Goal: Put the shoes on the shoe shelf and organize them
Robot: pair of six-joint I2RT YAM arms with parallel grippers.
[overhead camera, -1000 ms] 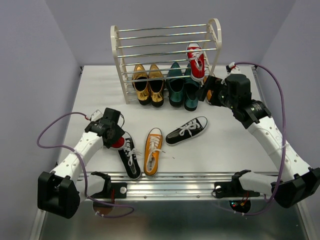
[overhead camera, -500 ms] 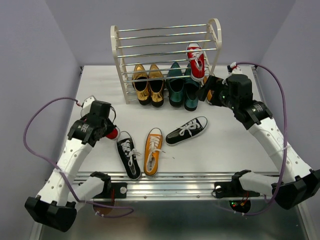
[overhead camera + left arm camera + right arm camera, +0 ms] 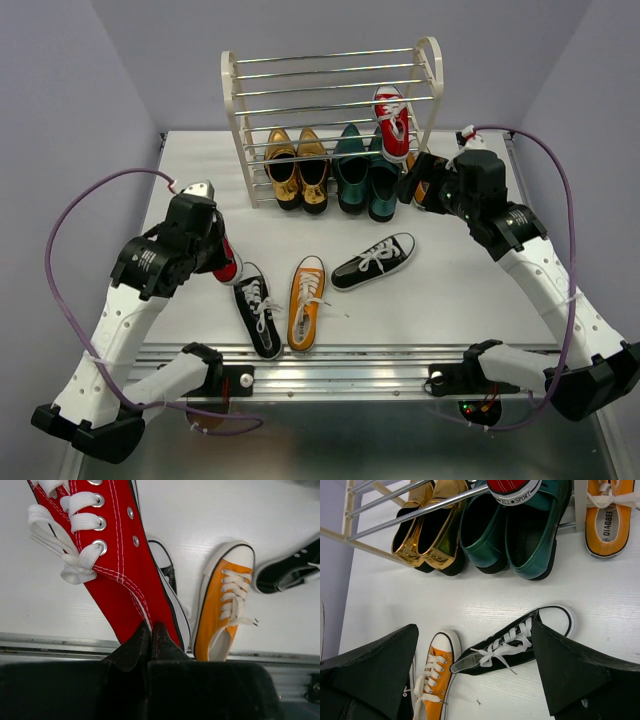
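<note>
My left gripper (image 3: 218,256) is shut on the heel edge of a red shoe (image 3: 112,560), which hangs above the left side of the table. Below it lie a black shoe (image 3: 258,312), an orange shoe (image 3: 306,302) and a second black shoe (image 3: 373,261). The shoe shelf (image 3: 236,110) stands at the back with one red shoe (image 3: 392,122) on a middle tier. Another orange shoe (image 3: 609,520) sits on the table just outside the shelf's right frame. My right gripper (image 3: 474,627) hovers open by the shelf's right end, holding nothing.
A glossy gold pair (image 3: 297,172) and a dark green pair (image 3: 364,178) fill the shelf's bottom level. A metal rail (image 3: 340,360) runs along the table's near edge. Purple cables loop beside both arms.
My left gripper closed on the red shoe and lifted it up and to the left, away from the black shoe. The right arm has barely moved.
</note>
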